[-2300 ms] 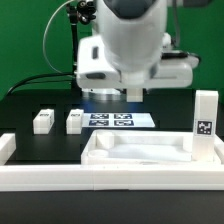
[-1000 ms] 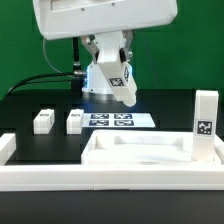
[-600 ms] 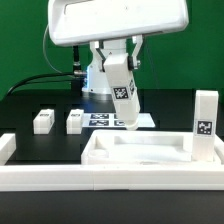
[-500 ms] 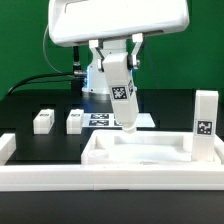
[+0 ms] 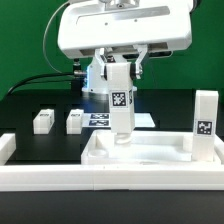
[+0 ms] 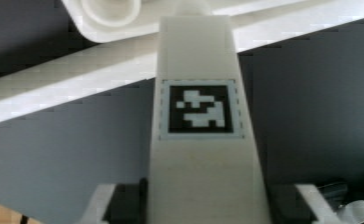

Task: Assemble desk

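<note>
White plastic is what you are holding: one leg (image 5: 119, 108) of the desk, pinched at its upper end between the gripper's (image 5: 120, 68) two fingers (image 6: 104, 200), one on each side. The leg hangs almost upright, tipped slightly, with its black-and-white tag (image 5: 118, 100) turned toward the exterior camera.

Its lower end is above the tabletop (image 5: 150, 168), nearer its front rim, near that panel's end on the exterior view's left. In the wrist view you look along the leg, with the tag in the middle. White rimmed plastic crosses behind the leg over the dark table (image 5: 25, 105).

The tabletop lies flat, rim up, just behind the long white wall (image 5: 60, 182) at the front.

A second leg (image 5: 205, 125) stands upright at the tabletop's end on the exterior view's right, tag facing the camera. You cannot see how its foot is seated.

Two more legs (image 5: 43, 120) lie on the table toward the exterior view's left, side by side and apart from each other, clear of the tabletop.

The marker board (image 5: 98, 119) lies flat behind the held leg, which hides part of it.
</note>
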Tool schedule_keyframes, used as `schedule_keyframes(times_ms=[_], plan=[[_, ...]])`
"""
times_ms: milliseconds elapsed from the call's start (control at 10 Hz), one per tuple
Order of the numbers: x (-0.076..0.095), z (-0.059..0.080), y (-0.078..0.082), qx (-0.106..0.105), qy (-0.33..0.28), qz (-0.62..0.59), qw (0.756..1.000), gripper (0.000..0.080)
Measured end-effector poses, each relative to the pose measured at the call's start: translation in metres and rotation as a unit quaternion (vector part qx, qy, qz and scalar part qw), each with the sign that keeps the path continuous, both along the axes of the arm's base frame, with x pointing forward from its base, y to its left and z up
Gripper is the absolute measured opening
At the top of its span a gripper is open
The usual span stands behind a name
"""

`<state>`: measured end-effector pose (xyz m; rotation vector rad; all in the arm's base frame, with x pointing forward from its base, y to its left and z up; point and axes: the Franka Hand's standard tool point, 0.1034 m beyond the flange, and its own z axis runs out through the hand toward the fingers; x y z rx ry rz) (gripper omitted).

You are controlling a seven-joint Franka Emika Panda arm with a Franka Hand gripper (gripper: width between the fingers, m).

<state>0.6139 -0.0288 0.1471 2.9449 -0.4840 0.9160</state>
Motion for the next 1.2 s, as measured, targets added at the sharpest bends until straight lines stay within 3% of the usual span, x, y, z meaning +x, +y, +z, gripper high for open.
schedule_keyframes(times_ms=[200,500,1200], plan=[[0.000,0.007,-0.015,-0.016,-0.001,0.010,1.000,0.0290],[-0.003,0.001,-0.032,-0.031,0.007,0.013,0.999,0.0290],[-0.008,-0.018,-0.025,-0.033,0.023,0.020,0.999,0.0290]])
